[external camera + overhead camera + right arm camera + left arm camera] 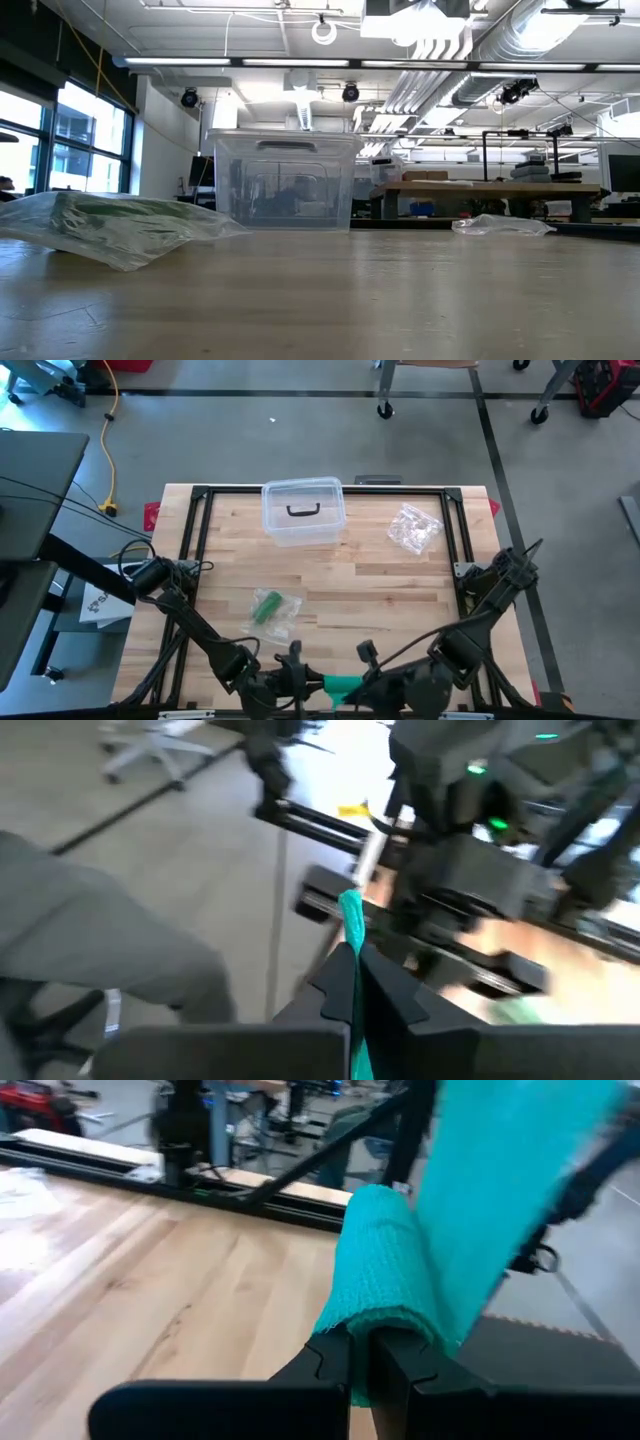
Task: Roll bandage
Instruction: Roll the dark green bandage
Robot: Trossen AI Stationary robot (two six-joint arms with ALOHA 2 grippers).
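A teal bandage (340, 685) is held between my two grippers at the table's near edge. My left gripper (305, 682) is shut on its rolled part (385, 1270). From the roll a flat strip (500, 1190) runs off toward my right gripper (368, 678), which is shut on the strip's thin edge (350, 915). A second green bandage in a clear bag (270, 608) lies flat on the table left of centre and also shows in the low view (100, 225). My left gripper (362, 1365) pinches the near end of the teal roll (385, 1330) between its two fingers. The roll reaches away beyond the fingertips, along the fingers, clear of the table. My right gripper (352, 970) pinches the flat strip (352, 935) between its two fingers, edge-on. The strip stands out a little past the fingertips.
A clear plastic box (303, 510) with a dark handle stands at the table's far middle. A crumpled clear wrapper (413, 528) lies at the far right. A black frame (200, 495) runs round the table's far and side edges. Bare wood lies between the box and the grippers.
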